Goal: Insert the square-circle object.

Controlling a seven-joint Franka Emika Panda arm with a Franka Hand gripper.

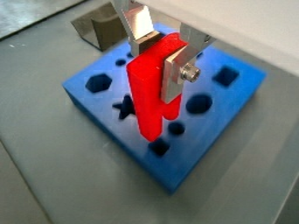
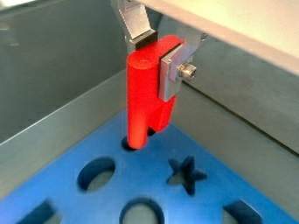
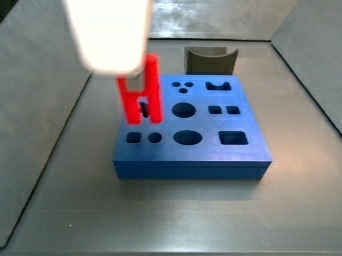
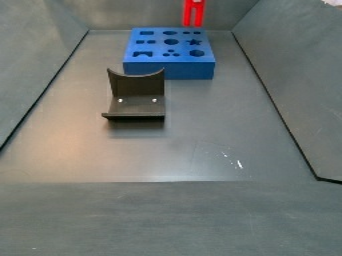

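The square-circle object (image 1: pixel 155 92) is a bright red piece with two joined upright prongs. My gripper (image 1: pixel 160 57) is shut on its upper end, one silver finger on each side, as both wrist views show (image 2: pixel 158 54). The piece (image 2: pixel 140 96) stands upright over the blue block (image 2: pixel 140 175). Its round prong's lower end is still in the air above the block, short of a round hole near the block's edge. In a side view the piece (image 3: pixel 139 95) stands at the block's (image 3: pixel 187 168) left side under the blurred white gripper body (image 3: pixel 107 35). It also shows in a side view (image 4: pixel 194 12).
The blue block (image 4: pixel 174 62) has several shaped holes and lies at the far end of the grey walled floor. The dark grey fixture (image 4: pixel 134 97) stands apart from the block, seen also in a side view (image 3: pixel 207 60) and a wrist view (image 1: pixel 100 31).
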